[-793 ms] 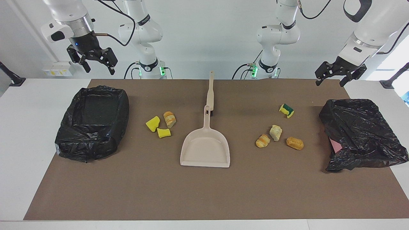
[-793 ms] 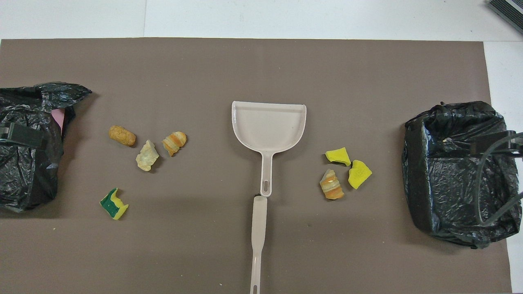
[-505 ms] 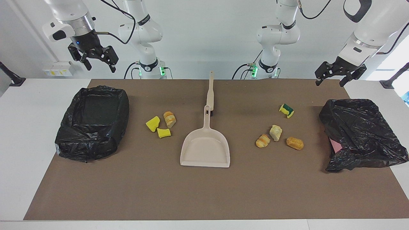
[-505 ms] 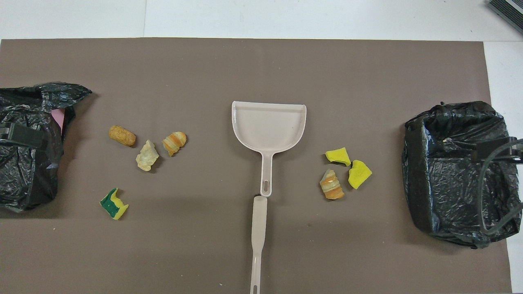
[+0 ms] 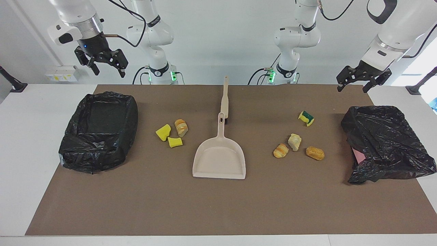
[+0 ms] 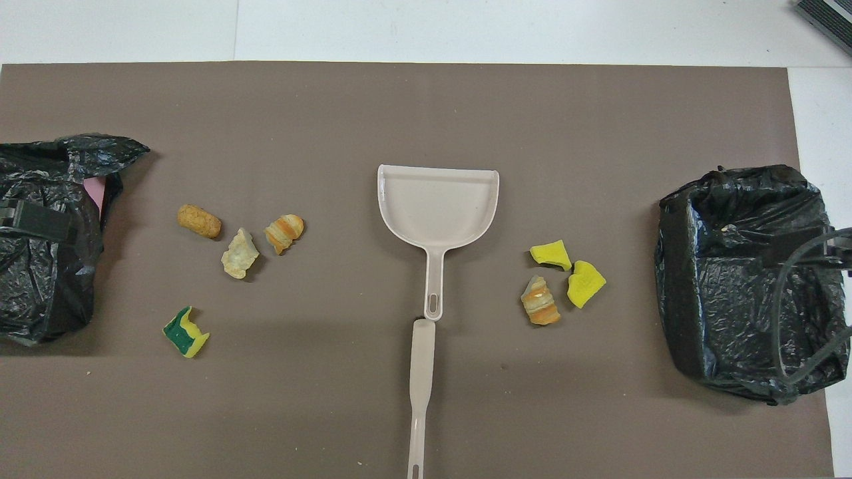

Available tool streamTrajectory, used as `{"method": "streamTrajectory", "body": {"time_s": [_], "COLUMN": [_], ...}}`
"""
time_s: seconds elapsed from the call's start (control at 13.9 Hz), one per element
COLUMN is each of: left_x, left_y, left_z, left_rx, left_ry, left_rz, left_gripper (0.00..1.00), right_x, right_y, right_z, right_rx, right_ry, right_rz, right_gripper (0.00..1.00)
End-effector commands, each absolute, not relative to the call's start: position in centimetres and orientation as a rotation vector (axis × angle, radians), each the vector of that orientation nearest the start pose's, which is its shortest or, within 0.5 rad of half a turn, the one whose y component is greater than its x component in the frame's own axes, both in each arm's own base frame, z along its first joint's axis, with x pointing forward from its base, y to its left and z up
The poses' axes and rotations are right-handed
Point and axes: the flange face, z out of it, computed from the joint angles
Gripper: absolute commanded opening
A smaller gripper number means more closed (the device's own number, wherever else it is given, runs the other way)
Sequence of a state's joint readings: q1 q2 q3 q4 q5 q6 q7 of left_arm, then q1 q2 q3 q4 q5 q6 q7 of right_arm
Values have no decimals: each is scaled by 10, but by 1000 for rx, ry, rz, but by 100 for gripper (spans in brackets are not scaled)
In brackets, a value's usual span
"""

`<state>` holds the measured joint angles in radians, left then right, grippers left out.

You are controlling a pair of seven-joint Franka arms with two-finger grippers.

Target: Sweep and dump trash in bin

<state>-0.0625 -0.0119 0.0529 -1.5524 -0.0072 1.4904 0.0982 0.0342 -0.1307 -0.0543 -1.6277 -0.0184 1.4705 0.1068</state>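
Observation:
The trash lies in two groups on the brown mat. Two yellow sponge chunks [image 5: 163,132] [image 6: 586,283] and a bread lump [image 5: 181,127] lie between the dustpan and the open bin. A green-faced sponge [image 5: 306,118] [image 6: 184,331] and three bread lumps [image 5: 294,141] [image 6: 239,253] lie toward the left arm's end. My right gripper [image 5: 106,69] hangs open and empty, high over the table edge by the open bin. My left gripper [image 5: 352,88] hangs open and empty over the mat's corner by the covered bin.
A beige dustpan [image 5: 220,159] [image 6: 437,206] lies mid-mat, with a beige brush [image 5: 224,99] [image 6: 421,379] in line with its handle, nearer the robots. An open black-bagged bin [image 5: 100,130] [image 6: 745,279] stands at the right arm's end. A bin under crumpled black bag [image 5: 385,143] stands at the left arm's end.
My right gripper has barely moved. The left arm and everything on the mat have not moved.

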Motion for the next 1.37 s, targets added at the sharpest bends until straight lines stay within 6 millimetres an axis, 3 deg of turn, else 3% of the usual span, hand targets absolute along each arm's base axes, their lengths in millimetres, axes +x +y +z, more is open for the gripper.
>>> {"method": "streamTrajectory", "body": {"time_s": [0.0,0.58,0.72,1.01,1.3], "left_x": [537,538,536,528,496], "left_y": [-6,-5,-17,-64,-127], "left_z": [636,636,635,633,626], "left_rx": [-3159,-3158,-3158,-3149,-3142], "left_ry": [186,167,225,337,422], "left_rz": [64,57,76,93,121], "left_gripper": [100,100,100,100,100], "right_x": [499,500,499,499,499], "right_y": [-19,-17,-17,-16,-17], "right_z": [656,655,653,652,652], "right_rx": [-3128,-3128,-3129,-3129,-3129], "right_ry": [203,196,194,191,191], "right_rz": [34,30,39,39,39], "right_gripper": [100,100,100,100,100]}}
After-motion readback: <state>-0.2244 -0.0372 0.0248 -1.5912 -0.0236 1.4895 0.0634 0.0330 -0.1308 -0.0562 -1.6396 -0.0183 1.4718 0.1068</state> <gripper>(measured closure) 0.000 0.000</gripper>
